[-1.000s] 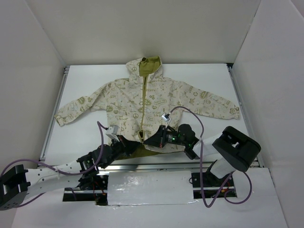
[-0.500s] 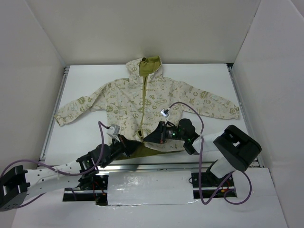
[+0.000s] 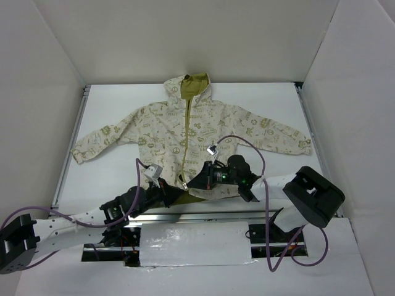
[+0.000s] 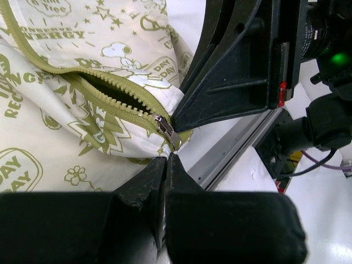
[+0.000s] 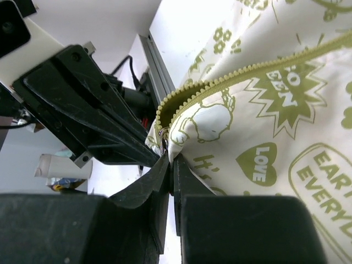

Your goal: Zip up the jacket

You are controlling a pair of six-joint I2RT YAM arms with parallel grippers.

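Observation:
The jacket (image 3: 203,126) lies flat on the white table (image 3: 111,179), hood at the far end, sleeves spread. Its olive zipper (image 3: 187,123) runs down the front to the near hem. My two grippers meet at the zipper's lower end. My left gripper (image 3: 174,192) is shut on the hem just below the metal slider (image 4: 165,127); the teeth beyond the slider gape open (image 4: 110,93). My right gripper (image 3: 190,184) is shut beside the zipper pull (image 5: 163,137), with its fingertips (image 5: 179,165) against the cream fabric. Each gripper's black body fills part of the other's wrist view.
An aluminium rail (image 3: 203,216) runs along the table's near edge, right under both grippers, and also shows in the left wrist view (image 4: 231,148). White walls enclose the table on three sides. Purple cables (image 3: 250,148) loop over the right arm.
My left gripper has moved slightly toward the table's near edge. My right gripper has hardly moved. The near hem is bunched a little more.

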